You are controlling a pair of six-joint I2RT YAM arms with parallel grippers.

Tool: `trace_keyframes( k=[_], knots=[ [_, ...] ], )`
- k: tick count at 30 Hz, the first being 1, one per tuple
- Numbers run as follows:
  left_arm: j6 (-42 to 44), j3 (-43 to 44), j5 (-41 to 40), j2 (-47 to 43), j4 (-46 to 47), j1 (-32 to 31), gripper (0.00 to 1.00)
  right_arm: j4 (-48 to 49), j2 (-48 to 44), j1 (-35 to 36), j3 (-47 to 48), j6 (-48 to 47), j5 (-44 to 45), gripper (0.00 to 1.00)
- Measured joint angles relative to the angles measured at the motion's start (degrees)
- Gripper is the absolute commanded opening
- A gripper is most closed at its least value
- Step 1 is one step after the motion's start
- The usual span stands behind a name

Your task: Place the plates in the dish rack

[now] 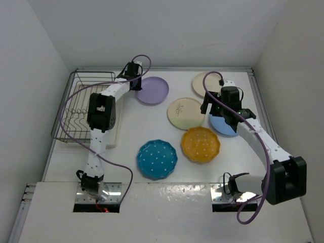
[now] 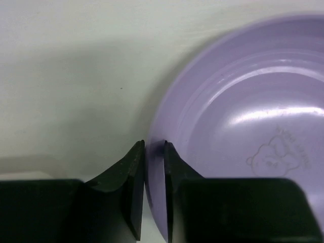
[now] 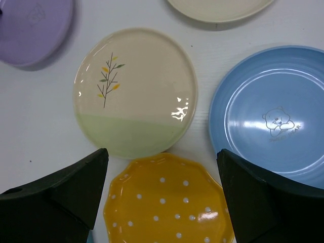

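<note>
My left gripper (image 1: 135, 81) (image 2: 154, 152) is shut on the left rim of the purple plate (image 1: 153, 90) (image 2: 243, 121), which lies at the back just right of the dish rack (image 1: 68, 101). My right gripper (image 1: 216, 112) (image 3: 162, 152) is open and empty, hovering above the table among the sprig plate (image 1: 185, 113) (image 3: 134, 91), the orange-yellow dotted plate (image 1: 200, 144) (image 3: 167, 202) and the light blue plate (image 1: 225, 129) (image 3: 273, 111). The cream plate (image 1: 202, 83) lies at the back right. The scalloped teal plate (image 1: 157, 159) lies at the front centre. The rack holds no plates.
The rack's cream drip tray (image 1: 112, 136) sticks out at its right side under the left arm. White walls close in the table on the left, back and right. A raised rail (image 1: 255, 91) runs along the right edge.
</note>
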Motion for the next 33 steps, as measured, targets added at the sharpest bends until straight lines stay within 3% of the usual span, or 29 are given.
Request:
trace_keyframes(
  k=[3, 12, 17, 27, 30, 33],
  knots=[
    [-1.8, -1.8, 5.2, -0.6, 2.0, 1.6, 0.0, 0.2, 0.0, 0.6, 0.0, 0.0, 0.7, 0.88],
    [-3.3, -0.9, 12.6, -2.1, -0.4, 3.5, 0.0, 2.1, -0.4, 2.5, -0.2, -0.2, 3.0, 0.84],
    [4.5, 7.2, 11.6, -4.6, -6.6, 3.2, 0.0, 3.3, -0.4, 5.5, -0.1, -2.2, 4.6, 0.83],
    [25.7, 11.1, 1.0, -35.6, -12.1, 3.1, 0.0, 11.8, 2.8, 9.6, 0.1, -6.4, 4.8, 0.83],
    [31.9, 5.7, -2.8, -48.0, -10.9, 5.3, 0.0, 14.1, 5.3, 9.9, 0.3, -6.5, 3.5, 0.83],
    [38.1, -7.1, -8.5, -60.3, -9.9, 10.4, 0.0, 15.1, 8.5, 10.1, 1.6, -6.4, 1.8, 0.83]
  ],
)
